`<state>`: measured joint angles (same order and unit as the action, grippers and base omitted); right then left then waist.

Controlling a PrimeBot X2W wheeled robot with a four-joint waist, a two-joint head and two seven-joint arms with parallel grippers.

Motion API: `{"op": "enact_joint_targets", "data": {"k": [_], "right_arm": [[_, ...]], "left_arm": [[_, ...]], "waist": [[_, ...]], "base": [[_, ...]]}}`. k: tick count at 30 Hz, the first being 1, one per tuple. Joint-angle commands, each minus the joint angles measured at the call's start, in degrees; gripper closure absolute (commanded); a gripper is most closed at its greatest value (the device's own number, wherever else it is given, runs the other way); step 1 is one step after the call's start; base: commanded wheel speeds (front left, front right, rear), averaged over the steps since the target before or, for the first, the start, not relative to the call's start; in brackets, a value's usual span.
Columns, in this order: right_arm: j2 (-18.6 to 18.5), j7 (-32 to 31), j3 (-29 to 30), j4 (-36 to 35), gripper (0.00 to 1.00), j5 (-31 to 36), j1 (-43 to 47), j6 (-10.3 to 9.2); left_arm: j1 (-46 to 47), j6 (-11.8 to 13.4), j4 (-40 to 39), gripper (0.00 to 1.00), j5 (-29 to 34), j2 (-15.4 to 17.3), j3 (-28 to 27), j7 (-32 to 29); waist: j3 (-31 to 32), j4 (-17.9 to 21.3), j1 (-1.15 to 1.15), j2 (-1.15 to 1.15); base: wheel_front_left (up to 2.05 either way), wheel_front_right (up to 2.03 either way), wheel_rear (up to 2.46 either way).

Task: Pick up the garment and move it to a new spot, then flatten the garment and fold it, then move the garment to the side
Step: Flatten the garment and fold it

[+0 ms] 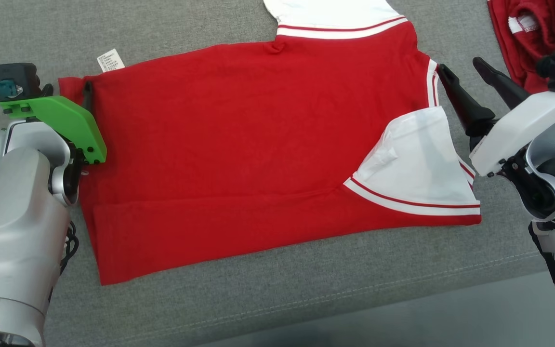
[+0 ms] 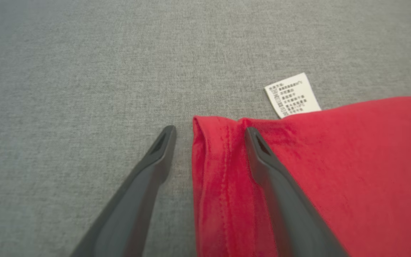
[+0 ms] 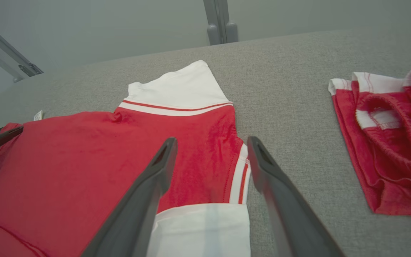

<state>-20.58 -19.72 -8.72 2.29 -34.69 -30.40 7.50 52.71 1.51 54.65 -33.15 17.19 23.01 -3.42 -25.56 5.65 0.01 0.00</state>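
A red garment point(image 1: 239, 144) with white sleeves lies spread nearly flat on the grey cushioned surface, one sleeve point(image 1: 417, 164) folded in over its right end. My left gripper point(image 1: 68, 91) stands open at the garment's far left corner. In the left wrist view its jaws point(image 2: 209, 131) straddle the red hem point(image 2: 219, 171), one finger on the cloth and one on bare grey fabric. My right gripper point(image 1: 461, 65) is open beside the right end, holding nothing. In the right wrist view its fingers point(image 3: 211, 140) frame the striped edge of the garment point(image 3: 84, 160).
A second red and white garment point(image 1: 528, 33) lies crumpled at the far right point(image 3: 387, 142). A white care label point(image 2: 293, 94) sticks out by the left corner. The surface's front seam point(image 1: 403, 289) runs below the garment. A grey post point(image 3: 221, 21) stands behind.
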Motion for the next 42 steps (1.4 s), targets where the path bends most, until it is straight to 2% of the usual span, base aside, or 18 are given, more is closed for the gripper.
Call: {"op": "enact_joint_targets", "data": {"k": [1,4,5,6,9,18,20,26,36,42], "right_arm": [[-0.3,0.3,-0.3,0.3,0.00,-0.2,-0.9,-0.01],[-0.8,0.1,-1.0,0.9,0.00,-0.3,-2.2,-0.01],[-1.0,0.0,-1.1,1.3,0.00,-0.3,-2.7,-0.02],[-1.2,-0.1,-1.2,1.9,0.00,-0.1,-3.5,-0.02],[-1.5,-0.7,-1.5,3.9,0.00,0.6,-6.7,-0.01],[-2.8,-4.6,-2.9,16.7,0.00,4.4,-20.7,-0.02],[-3.4,-6.1,-3.8,22.3,0.00,6.1,-25.7,-0.02],[-4.5,-8.8,-5.3,32.6,0.00,8.7,-34.2,-0.02],[-6.6,-9.4,-3.8,46.3,0.00,13.2,-43.6,-0.02],[-7.1,-9.4,-3.9,52.3,0.00,14.2,-46.6,-0.02]], "left_arm": [[0.4,-0.3,1.1,0.00,0.2,0.0,0.4,0.1],[1.1,-1.2,2.5,0.00,-0.1,-0.9,0.7,0.7],[1.4,-1.5,2.8,0.05,-0.1,-1.2,0.8,1.0],[1.5,-1.7,3.1,0.36,0.0,-1.7,1.1,1.2],[1.8,-2.8,3.6,1.00,0.3,-2.7,1.9,2.2],[3.6,-4.7,1.4,1.00,1.1,-7.0,4.0,8.3],[3.5,-5.0,-0.5,1.00,1.4,-8.8,4.6,10.6],[1.5,-4.7,-5.0,1.00,1.8,-12.1,6.7,13.8],[0.6,-3.9,-12.1,1.00,1.2,-14.0,10.8,15.5],[0.5,-2.9,-14.8,1.00,-0.2,-14.2,12.8,15.9]], "waist": [[-0.1,0.0,-0.01,0.00],[-0.2,-0.4,-0.01,0.00],[-0.2,-0.6,-0.01,0.00],[-0.2,-0.9,-0.01,0.00],[-0.3,-2.1,-0.01,0.00],[-1.3,-8.3,-0.01,0.00],[-1.9,-10.9,-0.01,0.00],[-3.9,-16.3,-0.01,0.00],[-7.8,-22.9,-0.01,0.00],[-9.4,-24.4,-0.01,0.00]], "base": [[0.00,0.00,0.00],[0.00,0.00,0.00],[0.00,0.00,0.00],[0.00,0.00,0.00],[0.00,0.00,0.00],[0.00,0.00,0.00],[0.00,0.00,0.00],[0.00,0.00,0.00],[0.00,0.00,0.00],[0.00,0.00,0.00]]}}
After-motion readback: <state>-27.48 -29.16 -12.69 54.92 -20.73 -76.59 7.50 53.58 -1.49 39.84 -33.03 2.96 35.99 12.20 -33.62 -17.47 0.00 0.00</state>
